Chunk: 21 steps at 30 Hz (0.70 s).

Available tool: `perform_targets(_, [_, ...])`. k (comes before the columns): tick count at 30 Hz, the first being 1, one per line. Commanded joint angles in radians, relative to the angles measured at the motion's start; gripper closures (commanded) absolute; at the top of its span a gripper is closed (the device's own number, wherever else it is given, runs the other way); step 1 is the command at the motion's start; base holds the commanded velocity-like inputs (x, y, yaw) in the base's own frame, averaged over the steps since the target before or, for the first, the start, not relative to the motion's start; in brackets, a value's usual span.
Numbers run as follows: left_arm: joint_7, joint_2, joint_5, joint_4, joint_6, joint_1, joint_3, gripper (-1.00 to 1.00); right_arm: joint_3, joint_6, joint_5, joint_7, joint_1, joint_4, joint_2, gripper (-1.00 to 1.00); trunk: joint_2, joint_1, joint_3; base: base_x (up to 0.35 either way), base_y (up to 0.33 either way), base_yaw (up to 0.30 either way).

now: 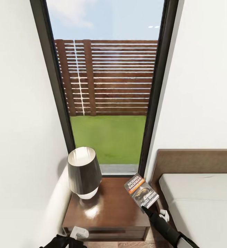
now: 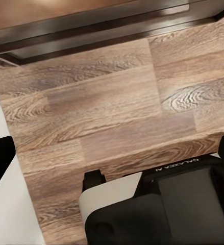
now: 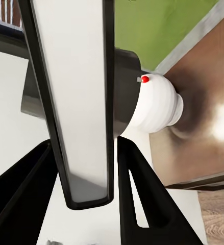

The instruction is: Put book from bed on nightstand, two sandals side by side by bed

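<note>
Looking out through the head camera, a tall dark-framed window point(image 1: 108, 86) dominated the bedroom wall, showing a slatted wooden fence point(image 1: 106, 77) above a strip of grass point(image 1: 108, 137). At the right, the bed point(image 1: 199, 203) showed its brown headboard and plain white mattress. Between the bed and the left wall stood the nightstand point(image 1: 110, 213), its glossy brown top reflecting light and one drawer front facing the robot. A lamp point(image 1: 83, 172) with a dark shade and white base sat on the nightstand's left rear part. The book point(image 1: 141, 192) was held tilted above the nightstand's right edge, close to the bed; whether it touched the top could not be told. The right gripper point(image 1: 144, 207) pinched the book's lower edge, and in the right wrist view its two black fingers point(image 3: 137, 199) flanked the book point(image 3: 76, 102) seen edge-on, with the lamp point(image 3: 152, 102) beyond. The left gripper point(image 1: 63, 242) hung low in front of the nightstand; the left wrist view looked down on the wood-plank floor point(image 2: 106, 117), and whether those jaws were spread or closed could not be told.
</note>
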Motion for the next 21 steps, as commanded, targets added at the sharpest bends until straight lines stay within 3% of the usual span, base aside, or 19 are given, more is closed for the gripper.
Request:
perform_targets(1, [-0.004,0.0,-0.007,0.002,0.003,-0.001,0.0,-1.0,0.004,0.01,-0.011,0.003,-0.001,0.001,-0.001,1.0,-0.002,0.001,-0.002,0.0,0.0,0.0])
perform_targets(21, [-0.003,0.001,-0.005,0.017,-0.021,0.003,-0.001,-1.0,-0.001,0.004,-0.01,0.0,0.0,0.007,-0.001,1.0,-0.002,0.001,-0.002,0.0,0.0,0.0])
